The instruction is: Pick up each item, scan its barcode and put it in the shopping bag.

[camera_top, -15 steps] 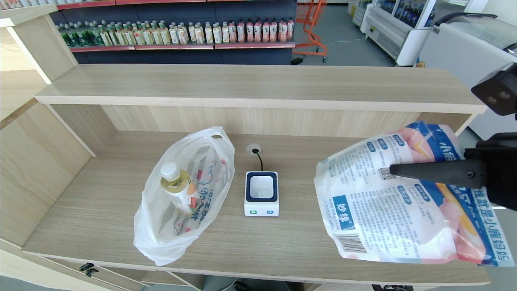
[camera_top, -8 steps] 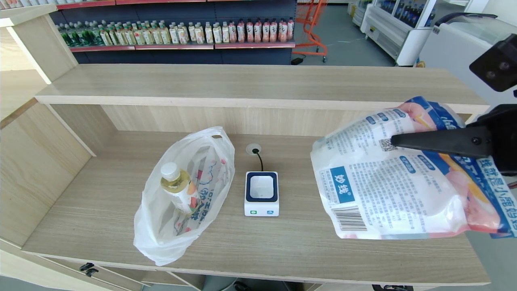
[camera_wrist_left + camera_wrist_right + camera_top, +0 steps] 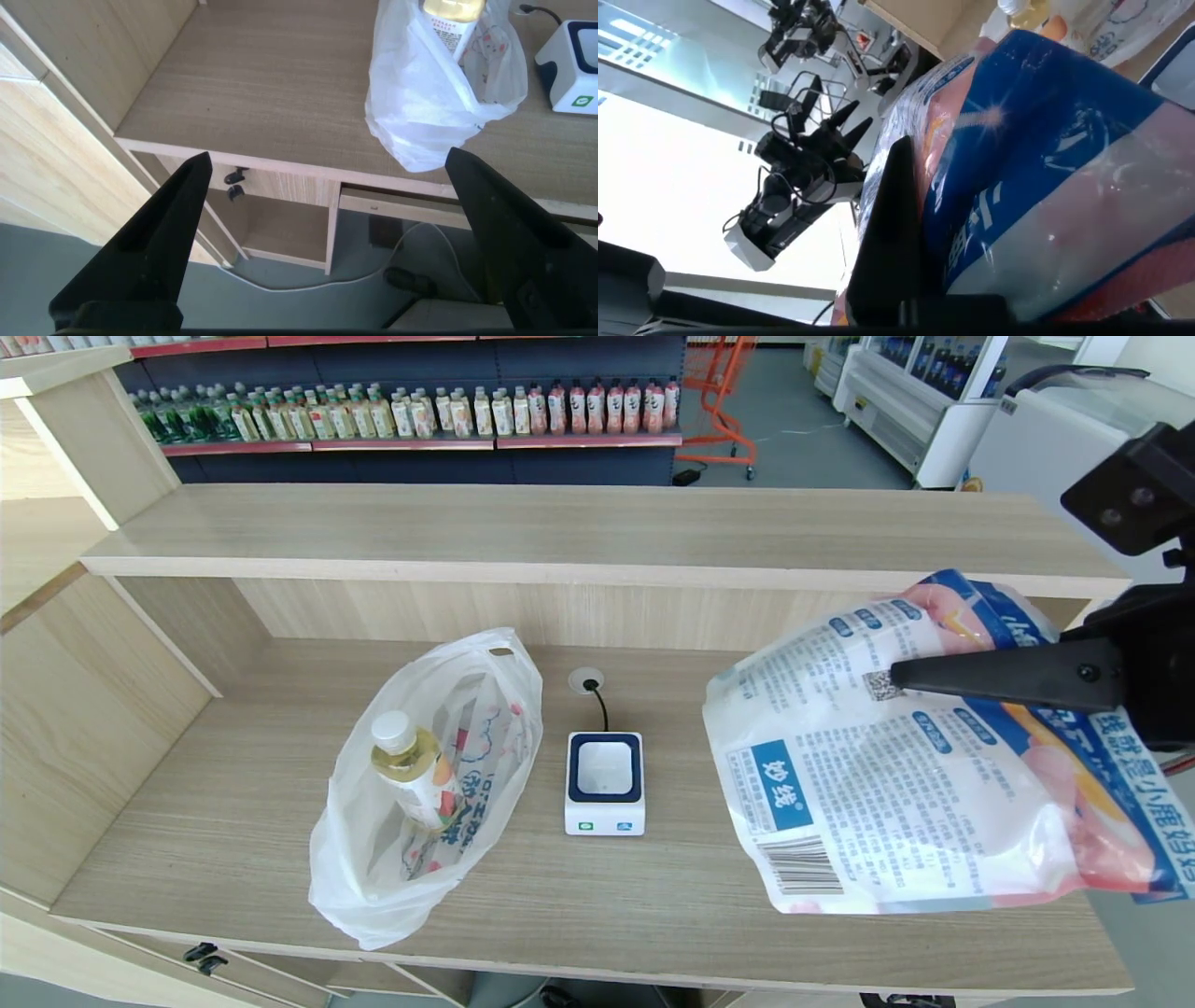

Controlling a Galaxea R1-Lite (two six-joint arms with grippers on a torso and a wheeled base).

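Pouch (image 3: 887,803) is pinched between right fingers (image 3: 990,674); left fingers (image 3: 154,247) spread wide, holding nothing.

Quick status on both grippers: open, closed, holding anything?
Left gripper: open, holding nothing.
Right gripper: closed on the snack bag.

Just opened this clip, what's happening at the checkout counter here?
The right gripper holds a large printed food pouch in the air, jaws shut on it, to the right of the barcode scanner on the counter. The pouch's barcode faces up toward the head camera, not the scanner. The white shopping bag lies left of the scanner with a drink bottle already inside. The left gripper hangs with jaws open by the counter's near edge, holding nothing.
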